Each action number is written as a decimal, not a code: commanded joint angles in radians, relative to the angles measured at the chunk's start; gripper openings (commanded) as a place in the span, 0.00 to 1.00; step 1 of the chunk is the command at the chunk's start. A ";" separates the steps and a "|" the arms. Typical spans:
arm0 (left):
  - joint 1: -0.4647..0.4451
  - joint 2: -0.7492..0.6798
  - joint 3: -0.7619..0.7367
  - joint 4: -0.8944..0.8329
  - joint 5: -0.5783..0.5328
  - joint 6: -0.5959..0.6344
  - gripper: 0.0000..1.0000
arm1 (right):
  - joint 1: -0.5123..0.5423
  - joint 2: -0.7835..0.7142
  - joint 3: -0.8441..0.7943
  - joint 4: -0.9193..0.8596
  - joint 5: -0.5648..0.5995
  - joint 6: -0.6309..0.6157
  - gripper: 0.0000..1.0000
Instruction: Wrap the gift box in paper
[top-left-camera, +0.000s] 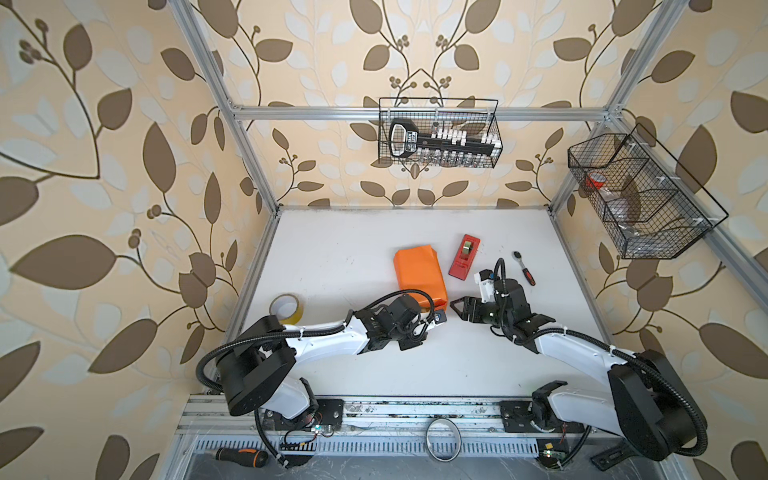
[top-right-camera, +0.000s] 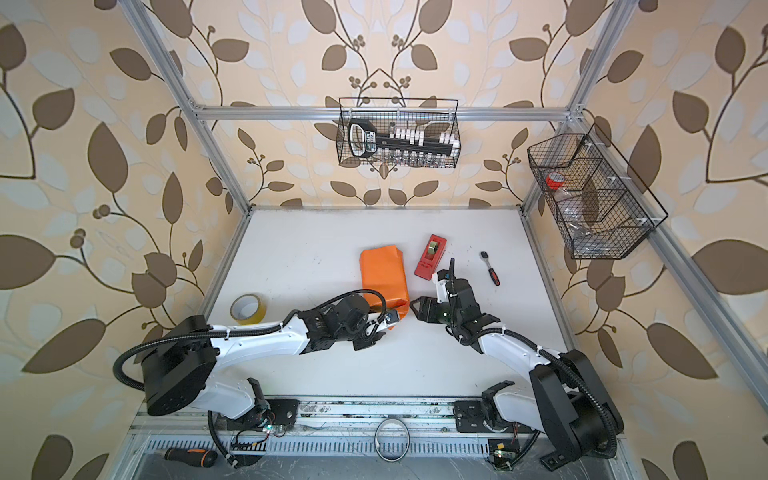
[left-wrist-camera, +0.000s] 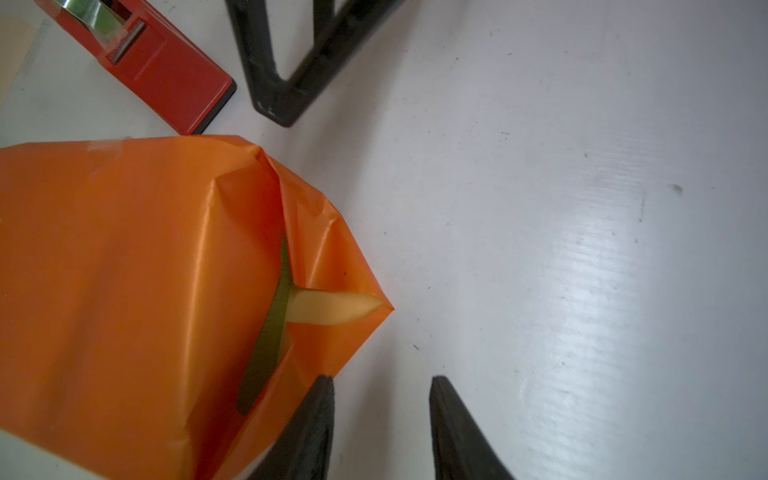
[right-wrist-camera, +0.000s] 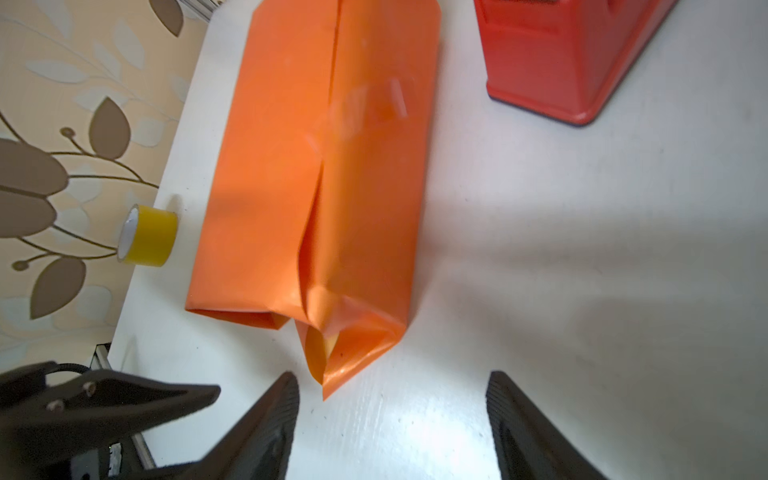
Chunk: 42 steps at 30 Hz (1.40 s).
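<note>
The gift box is wrapped in the orange paper (top-left-camera: 417, 274) and lies mid-table in both top views. Only a thin green strip of the box (left-wrist-camera: 272, 328) shows, at the parcel's near end. There the paper (left-wrist-camera: 124, 270) folds into a pointed flap (right-wrist-camera: 332, 374) with its pale yellow inside showing. My left gripper (left-wrist-camera: 382, 380) is open at that end, one finger beside the paper's edge and nothing between the jaws. My right gripper (right-wrist-camera: 392, 376) faces it, open wide, with the flap's tip just ahead of its fingers. It shows in both top views (top-left-camera: 457, 308).
A red tape dispenser (top-left-camera: 464, 256) lies just right of the parcel, and a ratchet wrench (top-left-camera: 524, 268) further right. A yellow tape roll (top-left-camera: 286, 309) stands at the table's left edge. Wire baskets (top-left-camera: 440, 133) (top-left-camera: 640, 195) hang on the frame. A screwdriver (top-left-camera: 241, 457) lies off the front.
</note>
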 joint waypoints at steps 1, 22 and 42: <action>-0.001 0.055 0.046 -0.061 -0.030 0.163 0.44 | -0.003 -0.026 -0.031 -0.015 -0.002 0.004 0.72; 0.002 0.253 0.158 -0.108 -0.093 0.353 0.42 | -0.007 -0.086 -0.065 -0.062 0.034 -0.012 0.72; 0.023 0.268 0.192 -0.114 -0.051 0.365 0.09 | -0.007 -0.044 -0.095 -0.013 -0.010 0.020 0.70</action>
